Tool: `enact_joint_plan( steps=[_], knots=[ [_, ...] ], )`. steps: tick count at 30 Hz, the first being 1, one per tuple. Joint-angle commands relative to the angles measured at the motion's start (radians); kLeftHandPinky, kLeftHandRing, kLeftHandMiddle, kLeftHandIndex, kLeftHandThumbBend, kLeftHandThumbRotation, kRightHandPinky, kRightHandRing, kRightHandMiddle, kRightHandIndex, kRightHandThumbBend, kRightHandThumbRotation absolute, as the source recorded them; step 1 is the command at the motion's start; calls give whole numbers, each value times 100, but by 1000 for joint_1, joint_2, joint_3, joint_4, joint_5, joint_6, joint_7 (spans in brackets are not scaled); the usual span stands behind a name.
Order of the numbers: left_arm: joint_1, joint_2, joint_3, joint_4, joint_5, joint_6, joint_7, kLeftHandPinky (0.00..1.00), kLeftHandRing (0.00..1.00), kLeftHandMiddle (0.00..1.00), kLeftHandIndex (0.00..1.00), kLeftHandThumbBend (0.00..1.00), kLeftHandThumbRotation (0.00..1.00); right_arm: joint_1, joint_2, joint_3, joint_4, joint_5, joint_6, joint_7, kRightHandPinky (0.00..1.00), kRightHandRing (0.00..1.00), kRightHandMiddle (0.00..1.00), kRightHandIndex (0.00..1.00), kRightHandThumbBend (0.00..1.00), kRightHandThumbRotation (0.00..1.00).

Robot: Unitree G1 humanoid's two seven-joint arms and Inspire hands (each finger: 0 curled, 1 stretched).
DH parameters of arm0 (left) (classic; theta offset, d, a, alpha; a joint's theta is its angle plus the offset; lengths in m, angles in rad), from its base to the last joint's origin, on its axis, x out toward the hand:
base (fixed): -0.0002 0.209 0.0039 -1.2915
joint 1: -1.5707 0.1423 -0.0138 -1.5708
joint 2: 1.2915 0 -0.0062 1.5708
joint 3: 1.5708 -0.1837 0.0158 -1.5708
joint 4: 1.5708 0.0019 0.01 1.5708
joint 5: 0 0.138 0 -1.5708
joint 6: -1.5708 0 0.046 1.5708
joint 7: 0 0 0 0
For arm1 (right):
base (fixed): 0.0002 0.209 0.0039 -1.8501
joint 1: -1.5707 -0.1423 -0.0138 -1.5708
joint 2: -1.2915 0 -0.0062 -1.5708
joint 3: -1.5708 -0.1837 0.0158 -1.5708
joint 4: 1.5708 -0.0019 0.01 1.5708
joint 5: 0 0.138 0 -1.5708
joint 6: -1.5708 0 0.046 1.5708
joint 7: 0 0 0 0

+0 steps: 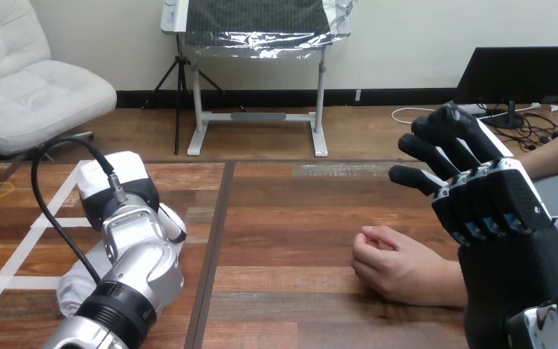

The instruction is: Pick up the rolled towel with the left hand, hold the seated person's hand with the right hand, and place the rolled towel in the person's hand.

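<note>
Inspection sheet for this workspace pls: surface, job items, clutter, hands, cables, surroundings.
surface: brown wooden plank table, level.
job's things: white rolled towel lies at the table's left, partly under the left arm; person's hand rests on the table at right, loosely curled, nothing seen in it.
clutter: white tape lines and a small yellow loop at the table's left.
hands: left hand down over the towel, hold cannot be told; right hand raised, fingers partly bent, apart from the person's hand.
cables: nothing seen on the table.
surroundings: person's forearm leads off to the right.
</note>
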Motion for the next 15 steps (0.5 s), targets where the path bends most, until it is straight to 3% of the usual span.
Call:
enact_joint_plan(
  steps=[1,6,9,12,15],
  knots=[
    [-1,-2,48,-54,-29,-6,55,49,62,72,74,87,13,-49,2,-10,-36,13,-16,3,76,85,86,85,90,100],
    [3,-10,77,-63,-69,-6,75,29,43,57,71,79,3,-44,2,-12,-41,16,-11,3,76,85,85,85,91,100],
    [13,0,72,-77,-77,-28,87,21,31,46,71,75,2,-43,2,-13,-41,16,-11,3,76,85,85,85,90,100],
    [26,7,72,-94,-81,-53,108,16,25,37,66,72,1,-43,3,-12,-40,21,-11,4,76,84,85,85,90,100],
    [40,9,81,-109,-85,-75,135,15,23,34,63,71,0,-43,1,-13,-39,26,-12,6,76,84,85,85,90,100]
  ],
)
